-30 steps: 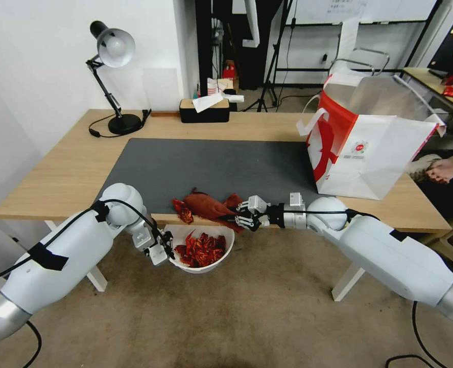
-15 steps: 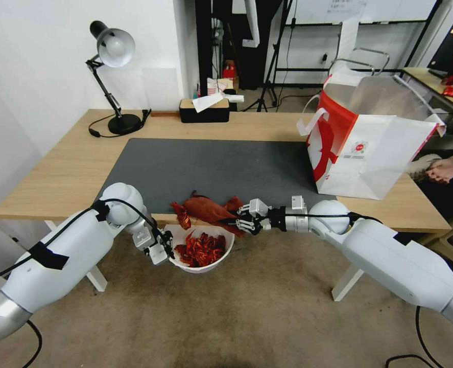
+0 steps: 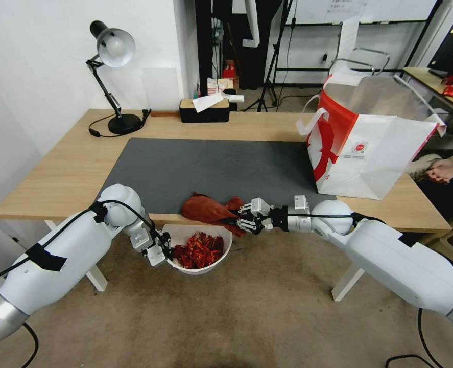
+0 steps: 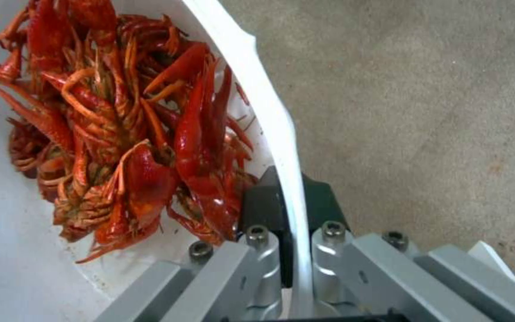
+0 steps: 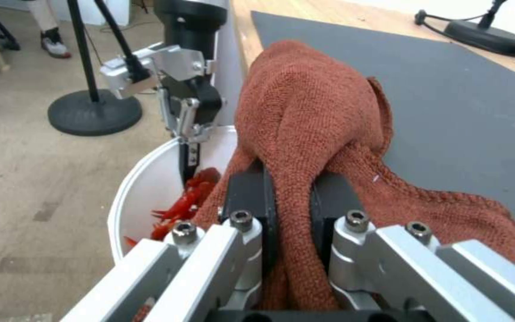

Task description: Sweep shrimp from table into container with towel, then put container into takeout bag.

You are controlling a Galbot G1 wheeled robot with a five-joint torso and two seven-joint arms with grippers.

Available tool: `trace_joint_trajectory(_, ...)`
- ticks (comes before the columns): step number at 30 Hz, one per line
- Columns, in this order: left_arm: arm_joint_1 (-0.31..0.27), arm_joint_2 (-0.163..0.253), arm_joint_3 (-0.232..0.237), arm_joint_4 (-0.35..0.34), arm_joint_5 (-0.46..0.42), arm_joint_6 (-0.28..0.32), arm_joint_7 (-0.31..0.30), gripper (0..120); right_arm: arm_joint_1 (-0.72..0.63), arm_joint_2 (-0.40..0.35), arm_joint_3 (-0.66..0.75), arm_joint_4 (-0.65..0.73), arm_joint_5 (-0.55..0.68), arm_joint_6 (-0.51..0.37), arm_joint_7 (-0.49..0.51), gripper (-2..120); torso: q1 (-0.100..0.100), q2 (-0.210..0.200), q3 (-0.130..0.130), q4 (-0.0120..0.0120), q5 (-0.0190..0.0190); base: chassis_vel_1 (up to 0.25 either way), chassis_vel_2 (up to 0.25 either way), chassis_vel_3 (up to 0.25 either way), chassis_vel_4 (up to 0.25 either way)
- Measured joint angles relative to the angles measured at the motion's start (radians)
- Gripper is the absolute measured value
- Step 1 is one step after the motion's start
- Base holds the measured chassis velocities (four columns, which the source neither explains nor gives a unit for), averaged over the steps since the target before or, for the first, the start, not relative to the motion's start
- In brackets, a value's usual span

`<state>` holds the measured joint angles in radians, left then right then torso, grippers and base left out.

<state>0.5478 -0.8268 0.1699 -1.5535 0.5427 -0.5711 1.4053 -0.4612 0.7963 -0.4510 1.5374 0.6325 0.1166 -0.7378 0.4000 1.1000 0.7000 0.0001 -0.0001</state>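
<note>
We see the shrimp (image 3: 198,250) heaped in the bowl (image 3: 221,254), none of them left on the table (image 3: 68,168) that we can make out, so the sweeping looks finished to us. The bowl hangs just below the table's near edge, which is where a catch vessel has to sit for pieces pushed off the mat (image 3: 211,166). Our left gripper (image 3: 157,249) has it by the rim, one finger inside and one outside, pinched on the thin white wall so the load stays level. Our right gripper (image 3: 243,221) is clamped on a fold of the towel (image 3: 208,209), which lies bunched at the edge directly above the bowl, its free end draped on the mat. The bag (image 3: 369,148) stands upright on the table's right end, mouth open, well apart from the bowl, ready to take it.
</note>
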Motion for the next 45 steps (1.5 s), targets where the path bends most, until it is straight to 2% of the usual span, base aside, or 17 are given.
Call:
trace_joint_trajectory(8,0.009,0.010,-0.008,-0.010,-0.001,0.001,0.000,0,-0.034,-0.022,0.002,0.073,0.009,-0.022,0.002,8,0.000,0.000,0.000,-0.0001,0.0001,0.000,0.000,0.000,0.000)
trace_joint_trajectory(17,0.032,0.027,-0.024,-0.024,-0.002,0.002,-0.001,0,-0.103,-0.053,0.030,0.148,0.083,-0.061,0.008,8,0.000,0.000,0.000,0.0000,0.0001,0.000,0.000,0.000,0.000)
trace_joint_trajectory(24,0.051,0.028,-0.032,-0.036,-0.001,0.002,-0.001,0,-0.192,-0.073,0.098,0.214,0.237,-0.118,0.044,8,0.000,0.000,0.000,-0.0001,0.0002,0.000,0.000,0.000,0.000)
trace_joint_trajectory(29,0.064,0.031,-0.039,-0.042,0.000,0.003,-0.001,0,-0.243,-0.079,0.152,0.255,0.305,-0.125,0.090,8,0.000,0.000,0.000,-0.0003,0.0004,0.000,0.000,0.000,0.000)
trace_joint_trajectory(30,0.071,0.032,-0.044,-0.047,0.001,0.003,-0.001,0,-0.267,-0.076,0.188,0.276,0.333,-0.120,0.136,8,0.000,0.000,0.000,-0.0001,0.0000,0.000,0.000,0.000,0.000)
trace_joint_trajectory(31,0.079,0.035,-0.049,-0.052,0.001,0.003,-0.001,0,-0.287,-0.067,0.212,0.306,0.349,-0.107,0.233,8,0.000,0.000,0.000,-0.0003,-0.0002,0.000,0.000,0.000,0.000)
trace_joint_trajectory(32,0.079,0.035,-0.049,-0.052,0.001,0.003,-0.001,0,-0.287,-0.067,0.212,0.306,0.349,-0.107,0.233,8,0.000,0.000,0.000,-0.0003,-0.0002,0.000,0.000,0.000,0.000)
trace_joint_trajectory(33,0.088,0.038,-0.054,-0.057,0.002,0.003,0.000,0,-0.302,-0.053,0.232,0.338,0.356,-0.094,0.403,8,0.000,0.000,0.000,-0.0003,0.0004,0.000,0.000,0.000,0.000)
trace_joint_trajectory(34,0.093,0.039,-0.056,-0.059,0.002,0.003,0.000,0,-0.305,-0.043,0.239,0.360,0.352,-0.092,0.511,8,0.000,0.000,0.000,-0.0001,0.0002,0.000,0.000,0.000,0.000)
trace_joint_trajectory(35,0.093,0.039,-0.056,-0.059,0.002,0.003,0.000,0,-0.305,-0.043,0.239,0.360,0.352,-0.092,0.511,8,0.000,0.000,0.000,-0.0001,0.0002,0.000,0.000,0.000,0.000)
trace_joint_trajectory(36,0.102,0.042,-0.062,-0.064,0.003,0.003,0.000,0,-0.304,-0.020,0.243,0.388,0.341,-0.100,0.702,8,0.000,0.000,0.000,0.0000,-0.0002,0.000,0.000,0.000,0.000)
trace_joint_trajectory(37,0.109,0.044,-0.066,-0.067,0.004,0.003,0.000,0,-0.298,-0.003,0.244,0.390,0.319,-0.111,0.829,8,0.000,0.000,0.000,0.0002,0.0003,0.000,0.000,0.000,0.000)
trace_joint_trajectory(38,0.109,0.044,-0.066,-0.067,0.004,0.003,0.000,0,-0.298,-0.003,0.244,0.390,0.319,-0.111,0.829,8,0.000,0.000,0.000,0.0002,0.0003,0.000,0.000,0.000,0.000)
trace_joint_trajectory(41,0.123,0.046,-0.075,-0.076,0.006,0.003,0.001,0,-0.274,0.025,0.240,0.353,0.248,-0.136,1.054,8,0.000,0.000,0.000,0.0000,0.0000,0.000,0.000,0.000,0.000)
trace_joint_trajectory(43,0.125,0.047,-0.077,-0.078,0.006,0.003,0.001,0,-0.271,0.028,0.239,0.348,0.242,-0.140,1.074,8,0.000,0.000,0.000,-0.0001,0.0001,0.000,0.000,0.000,0.000)
trace_joint_trajectory(44,0.135,0.050,-0.084,-0.084,0.007,0.003,0.001,0,-0.257,0.041,0.227,0.326,0.216,-0.160,1.160,8,0.000,0.000,0.000,-0.0003,0.0000,0.000,0.000,0.000,0.000)
trace_joint_trajectory(45,0.135,0.050,-0.084,-0.084,0.007,0.003,0.001,0,-0.257,0.041,0.227,0.326,0.216,-0.160,1.160,8,0.000,0.000,0.000,-0.0003,0.0000,0.000,0.000,0.000,0.000)
